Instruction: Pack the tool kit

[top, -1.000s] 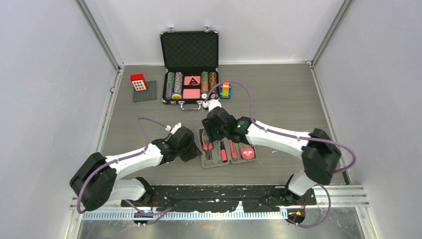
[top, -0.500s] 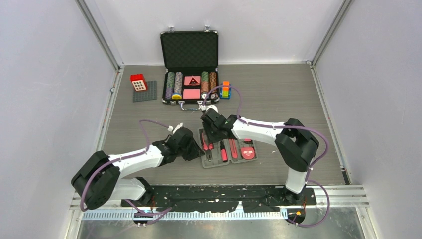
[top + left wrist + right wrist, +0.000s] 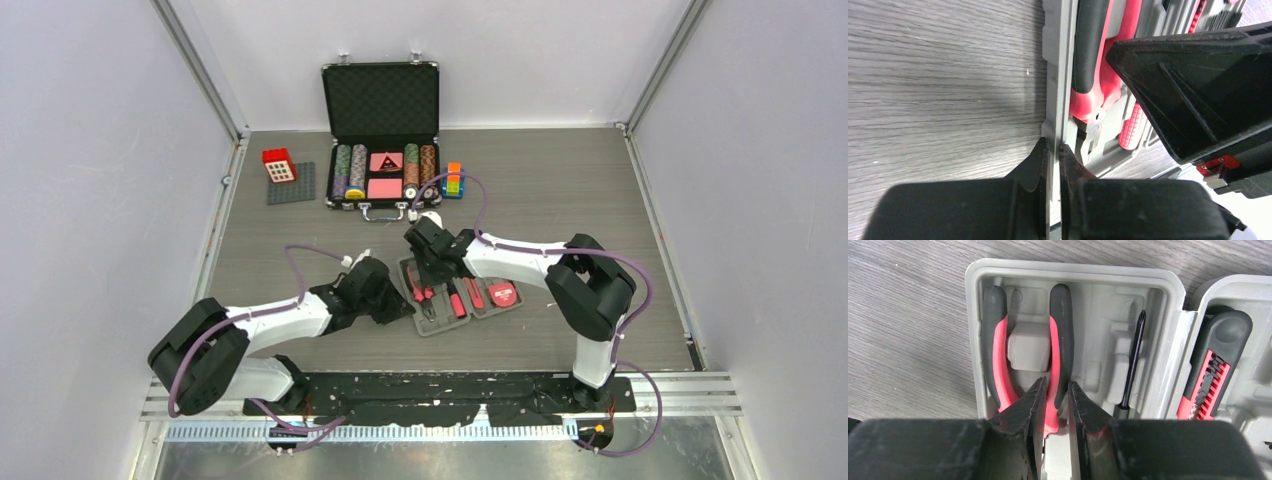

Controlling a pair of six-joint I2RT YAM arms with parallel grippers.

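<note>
Poker case (image 3: 380,120) behind tool kit (image 3: 1073,268); right end effector (image 3: 1056,386) on pliers (image 3: 1062,325).

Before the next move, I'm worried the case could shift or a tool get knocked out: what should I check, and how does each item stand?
1. Seating: the pliers lie in their slot in the tool kit case, handles either side of the raised block: ok.
2. Grasp: the right gripper straddles one pliers handle; clamped or not: cannot tell.
3. Bracing: the left gripper is nearly closed on the case's left rim: ok.
4. Neighbour: the screwdriver bit lies in its groove, apart from the fingers: ok.
5. Other half: the utility knife sits in its slot: ok.
</note>
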